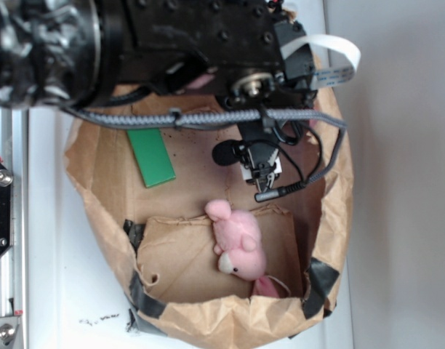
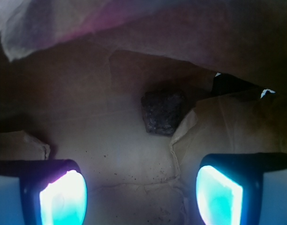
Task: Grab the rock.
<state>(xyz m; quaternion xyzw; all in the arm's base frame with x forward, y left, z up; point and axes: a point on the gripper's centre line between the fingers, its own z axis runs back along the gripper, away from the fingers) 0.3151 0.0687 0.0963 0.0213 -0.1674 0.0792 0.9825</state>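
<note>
Claw first: in the wrist view we see its two pads glowing pale blue at the bottom corners, far apart, with nothing between them. So our claw is open and empty. We think it is spread wide like this so the rock can fit in the gap when we go down.

In the exterior view the claw hangs from the big black arm, inside a brown paper bag that lies open on the white table. A gray cable runs across above it.

The rock shows in the wrist view as a dark, rough, speckled lump on the paper floor. It sits ahead of the claw, near the middle of the gap and a little toward the right pad. It is not touching either pad. A fold of paper rises just beside the rock on the right. We think that fold could get in the way of the right pad. In the exterior view we cannot see the rock for sure; the arm may hide it.

Farther out lie a flat green block and a pink plush toy. Both are apart from the claw. We do not want those.

We still have to move forward and down, then close on the rock.
</note>
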